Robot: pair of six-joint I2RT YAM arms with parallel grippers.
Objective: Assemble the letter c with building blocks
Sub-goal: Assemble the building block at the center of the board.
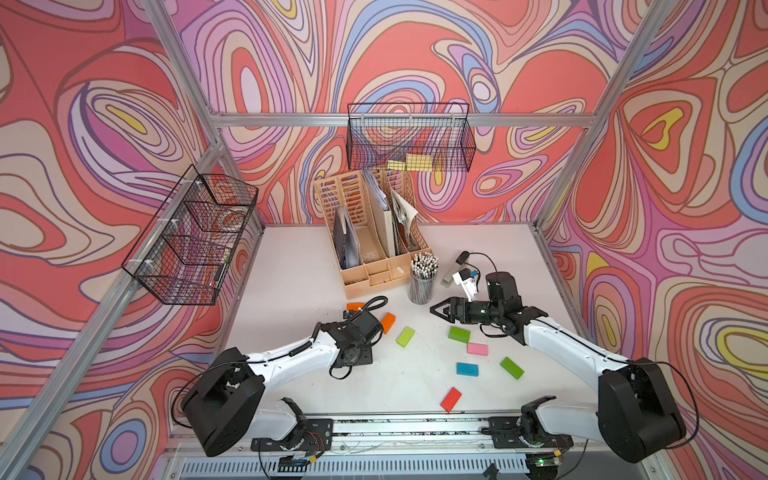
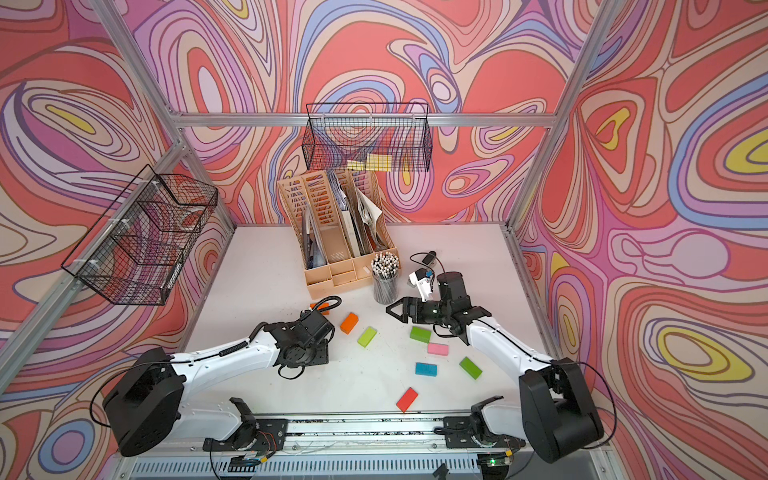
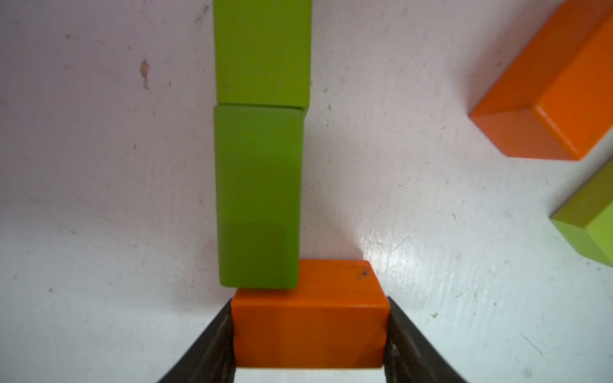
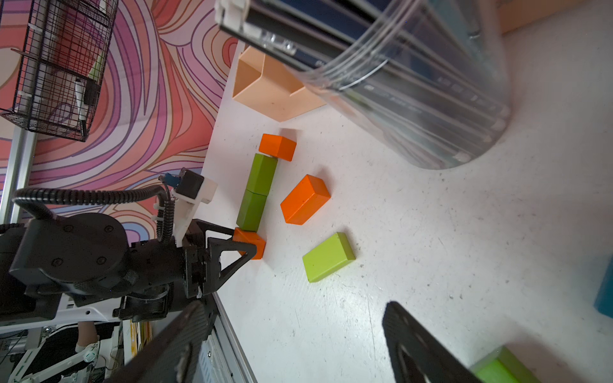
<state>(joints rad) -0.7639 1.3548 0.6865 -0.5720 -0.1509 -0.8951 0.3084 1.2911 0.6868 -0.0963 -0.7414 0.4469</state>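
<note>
We see left jaws around orange block, touching the end of a green block on the desk; right jaws released, spread wide.

I count three orange blocks, five green blocks, one pink block, one blue block and one red block.

Top views overhead, facing down; wrist views close (sharing green blocks).
</note>
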